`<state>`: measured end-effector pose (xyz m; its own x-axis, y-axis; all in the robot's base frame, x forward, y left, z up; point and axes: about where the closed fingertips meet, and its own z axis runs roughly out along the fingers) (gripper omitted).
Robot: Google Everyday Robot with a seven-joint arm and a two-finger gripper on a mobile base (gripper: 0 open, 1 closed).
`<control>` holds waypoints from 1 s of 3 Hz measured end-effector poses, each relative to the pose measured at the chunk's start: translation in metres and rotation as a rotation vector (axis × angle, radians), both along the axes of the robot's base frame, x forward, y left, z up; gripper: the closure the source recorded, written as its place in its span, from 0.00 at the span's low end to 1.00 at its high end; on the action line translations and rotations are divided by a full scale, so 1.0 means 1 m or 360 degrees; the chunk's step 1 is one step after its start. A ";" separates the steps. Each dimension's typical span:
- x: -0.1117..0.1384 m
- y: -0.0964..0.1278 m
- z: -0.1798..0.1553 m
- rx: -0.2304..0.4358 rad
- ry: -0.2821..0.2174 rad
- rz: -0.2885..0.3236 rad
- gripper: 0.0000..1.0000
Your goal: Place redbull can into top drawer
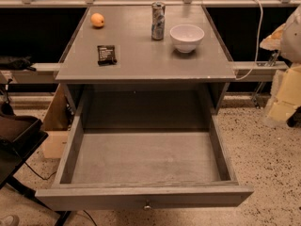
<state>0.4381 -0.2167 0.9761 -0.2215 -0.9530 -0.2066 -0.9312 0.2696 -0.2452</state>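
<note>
Redbull can (158, 20): upright, far side of tabletop (141, 62), just left of white bowl (186, 36); not yet grasped.
Top drawer (146, 159): pulled out near, ready to receive.
Pincer (283, 100): right edge, well apart from can; fully open.

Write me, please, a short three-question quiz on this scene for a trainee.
1. True or false: the redbull can lies inside the top drawer.
2. Which stands nearest the redbull can? A) white bowl B) orange fruit C) black packet
3. Fill in: the gripper is at the picture's ____ edge, off the tabletop.
Key: 1 false, the redbull can stands upright on the tabletop and the top drawer is pulled open. 2 A. 3 right.
</note>
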 end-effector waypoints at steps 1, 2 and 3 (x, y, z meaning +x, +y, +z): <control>0.000 0.000 0.000 0.0000 0.0000 0.0000 0.00; 0.002 0.001 0.001 0.0018 -0.0030 -0.0001 0.00; 0.021 -0.004 -0.015 0.0160 -0.0089 -0.0004 0.00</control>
<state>0.4590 -0.2208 0.9615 -0.2092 -0.9264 -0.3131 -0.9161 0.2977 -0.2687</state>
